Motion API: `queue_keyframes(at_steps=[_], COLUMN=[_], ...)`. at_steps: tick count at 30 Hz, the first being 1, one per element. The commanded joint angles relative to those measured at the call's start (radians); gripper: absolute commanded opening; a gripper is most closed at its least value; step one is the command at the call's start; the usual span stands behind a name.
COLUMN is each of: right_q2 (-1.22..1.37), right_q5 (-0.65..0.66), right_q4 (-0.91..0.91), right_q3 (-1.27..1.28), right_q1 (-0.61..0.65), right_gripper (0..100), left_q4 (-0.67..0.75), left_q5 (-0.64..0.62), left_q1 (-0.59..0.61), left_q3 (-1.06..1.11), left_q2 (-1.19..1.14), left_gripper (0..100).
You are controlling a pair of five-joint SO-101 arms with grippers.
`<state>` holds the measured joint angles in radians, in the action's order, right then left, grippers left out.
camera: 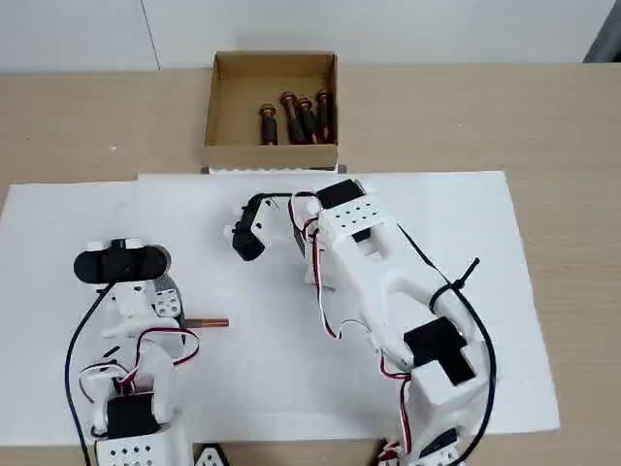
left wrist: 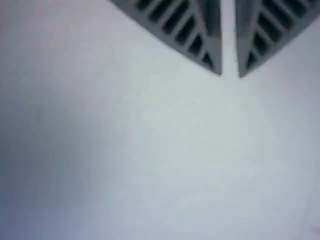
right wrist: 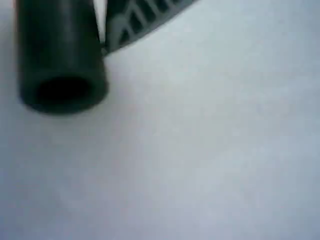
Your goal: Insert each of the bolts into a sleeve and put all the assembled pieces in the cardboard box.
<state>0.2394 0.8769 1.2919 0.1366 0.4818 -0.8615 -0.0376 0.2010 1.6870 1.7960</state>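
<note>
A copper bolt (camera: 208, 323) lies on the white paper (camera: 78, 214), sticking out to the right from beside my left arm (camera: 121, 264). My left gripper (left wrist: 230, 74) hangs over bare paper, its jaws nearly together with nothing between them. My right gripper (camera: 246, 233) is near the middle of the paper, just below the cardboard box (camera: 274, 155), and is shut on a black sleeve (right wrist: 60, 55). The sleeve's open end faces the wrist camera, and one grey finger (right wrist: 145, 17) presses against its side. Several assembled pieces (camera: 296, 116) lie inside the box.
The paper covers most of the wooden table (camera: 543, 116). The right arm's body (camera: 408, 301) runs diagonally over the paper's right half. Bare paper lies between the two arms and below the box.
</note>
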Motion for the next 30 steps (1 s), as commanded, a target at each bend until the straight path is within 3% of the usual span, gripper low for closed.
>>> queue_keyframes(at_steps=[1,7,17,24,30], right_q2=[0.024,0.071,0.071,0.005,0.005], right_q5=[0.026,0.031,0.012,-0.146,-0.377], right_q4=[-0.031,-0.079,-0.074,0.015,0.180], right_q3=[-0.005,-0.005,-0.025,-0.158,-0.311], right_q1=[-0.012,-0.012,-0.010,-0.012,-0.012], right_gripper=[19.7,5.0,0.6,0.4,0.4], left_q4=[-0.002,-0.002,-0.002,-0.002,-0.003], left_q5=[0.003,0.003,0.003,0.003,0.000], left_q1=[0.003,0.003,0.002,0.002,0.002], left_q3=[-0.005,-0.005,-0.005,-0.005,-0.005], left_q2=[0.008,0.008,0.008,0.008,0.008], left_gripper=[1,1,1,1,1])
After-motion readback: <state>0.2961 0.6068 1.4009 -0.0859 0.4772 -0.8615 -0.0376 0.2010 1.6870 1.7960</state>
